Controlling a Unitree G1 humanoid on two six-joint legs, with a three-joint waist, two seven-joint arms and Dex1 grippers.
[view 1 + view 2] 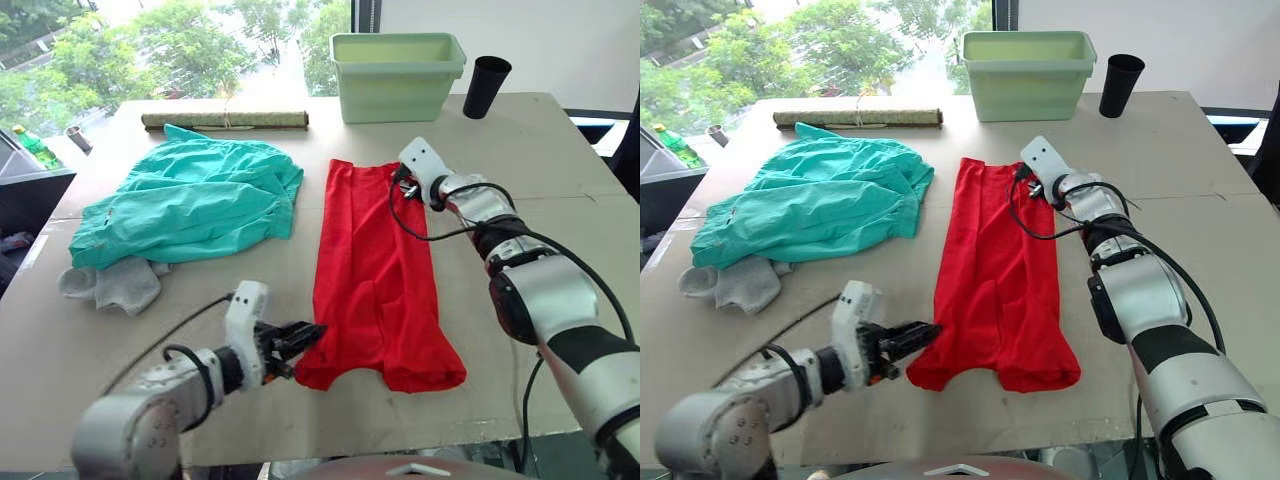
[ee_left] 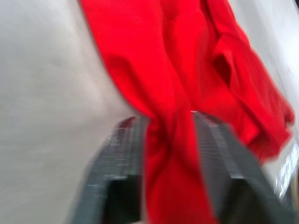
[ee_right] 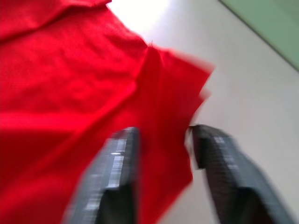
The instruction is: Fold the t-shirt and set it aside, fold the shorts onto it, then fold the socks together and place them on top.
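The red t-shirt [image 1: 375, 270] lies on the table as a long narrow strip running from far to near. At its near left corner my left gripper [image 1: 305, 340] is open, and in the left wrist view a fold of red cloth [image 2: 168, 154] sits between the fingers [image 2: 124, 154]. At the shirt's far right corner my right gripper [image 1: 402, 180] is also open, its fingers [image 3: 114, 172] either side of the cloth corner. The teal shorts [image 1: 190, 200] lie crumpled to the left, partly over the grey-white socks [image 1: 110, 283].
A pale green bin [image 1: 395, 75] and a black cup [image 1: 486, 87] stand at the table's far edge. A rolled mat [image 1: 225, 120] lies behind the shorts. A green bottle [image 1: 38, 147] stands off the table's left side. Bare tabletop [image 1: 560, 150] lies right of the shirt.
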